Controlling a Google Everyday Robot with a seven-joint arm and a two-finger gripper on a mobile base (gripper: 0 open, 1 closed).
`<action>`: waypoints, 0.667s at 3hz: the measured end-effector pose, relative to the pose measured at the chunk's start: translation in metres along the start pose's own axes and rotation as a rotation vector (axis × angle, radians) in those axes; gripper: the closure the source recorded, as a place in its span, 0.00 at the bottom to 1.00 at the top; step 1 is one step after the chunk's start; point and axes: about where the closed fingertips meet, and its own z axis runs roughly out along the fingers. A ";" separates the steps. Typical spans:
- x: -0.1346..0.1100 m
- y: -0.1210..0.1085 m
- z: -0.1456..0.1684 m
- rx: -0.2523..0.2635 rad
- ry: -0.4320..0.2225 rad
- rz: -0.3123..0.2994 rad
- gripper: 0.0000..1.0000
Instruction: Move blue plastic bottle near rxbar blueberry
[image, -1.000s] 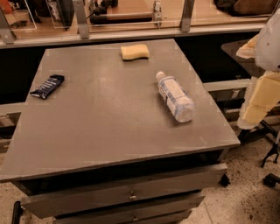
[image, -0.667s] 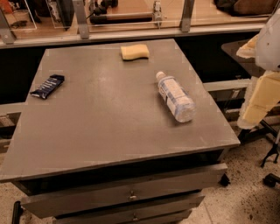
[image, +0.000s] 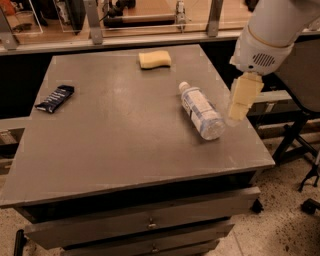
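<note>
1. Cream-coloured gripper (image: 243, 100) hangs point-down from the white arm (image: 270, 30) over the right edge of the table (image: 125, 145), above the surface. I cannot tell how far open it is; it has hold of nothing that shows.
2. The bottle (image: 201, 110) lies on its side on the right half of the table, just beside the gripper but apart from it.
3. The bottle is clear, pale-bluish plastic with a white cap and a white label printed in blue around its middle. Its cap points toward the table's far edge and its base toward the near right corner.
4. The snack bar (image: 55, 98) lies flat close to the table's left edge, well apart from the bottle. Its wrapper is dark navy with white lettering too small to read.
5. A yellow sponge (image: 154, 59) sits near the table's far edge, right of its middle.
6. Drawers (image: 150, 222) with small handles run under the table's near edge.
</note>
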 end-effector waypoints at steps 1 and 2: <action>-0.030 -0.029 0.059 -0.062 0.007 0.055 0.00; -0.032 -0.030 0.072 -0.078 0.003 0.072 0.00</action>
